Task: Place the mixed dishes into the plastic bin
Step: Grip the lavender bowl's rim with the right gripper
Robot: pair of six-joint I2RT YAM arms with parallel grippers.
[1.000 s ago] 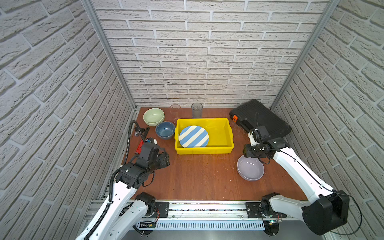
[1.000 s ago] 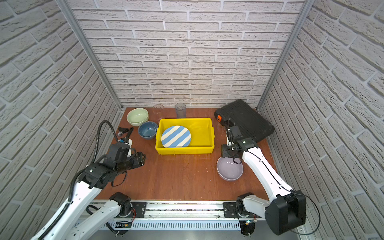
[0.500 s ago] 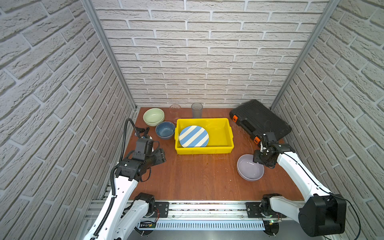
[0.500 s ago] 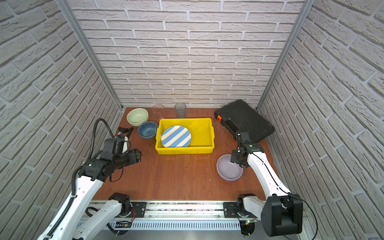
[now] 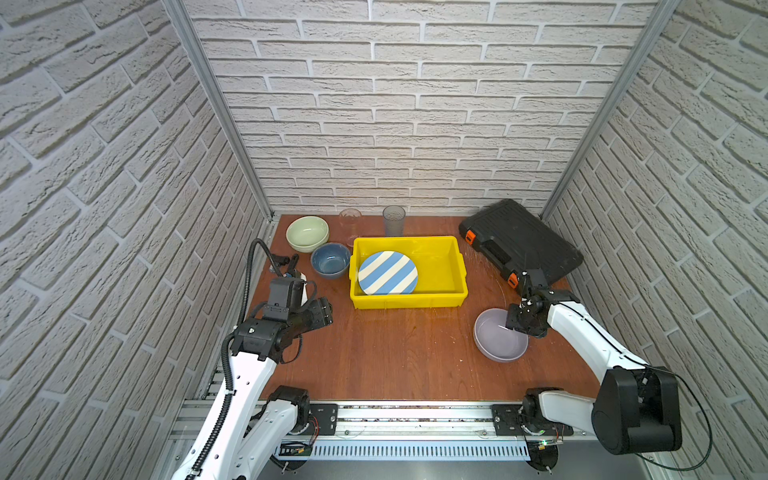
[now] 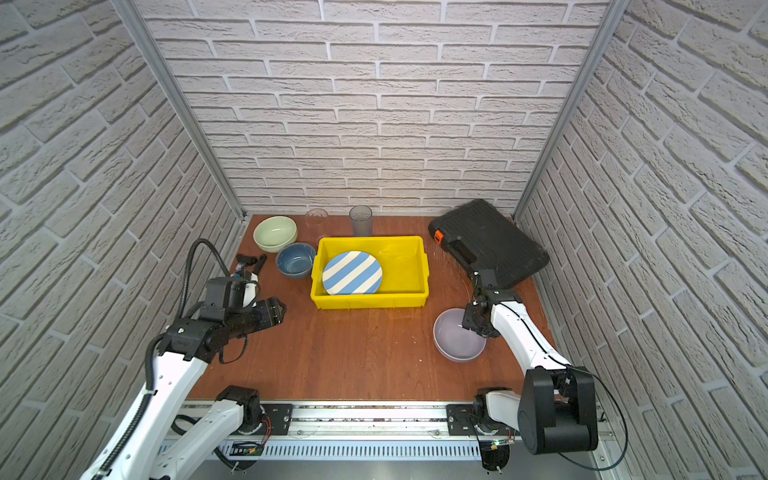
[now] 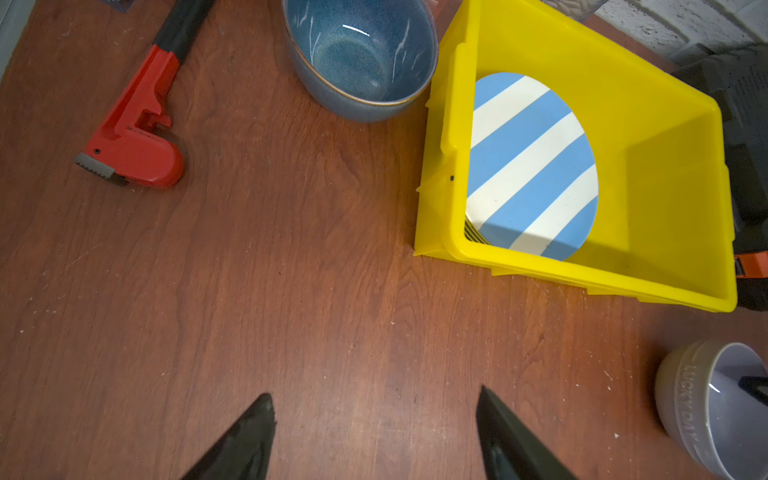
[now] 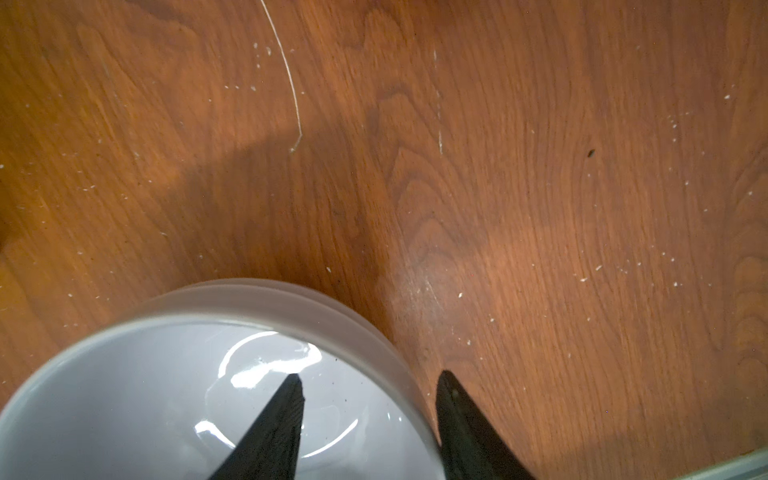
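As right end effector (image 8: 370, 375) straddles lavender bowl (image 8: 124, 395) rim, bin (image 5: 407, 300) stands apart

robot lab cell, brick-pattern wall panels (image 5: 415, 124), aluminium frame posts (image 5: 217, 108), wooden tabletop (image 5: 395, 353), arms (image 5: 245, 374) bolted to a metal rail (image 5: 415, 410)

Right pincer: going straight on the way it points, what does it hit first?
Probably the lavender bowl: the right pincer straddles its rim pointing down, so the inner finger would meet the bowl's floor, the outer one the table. Depth unclear.
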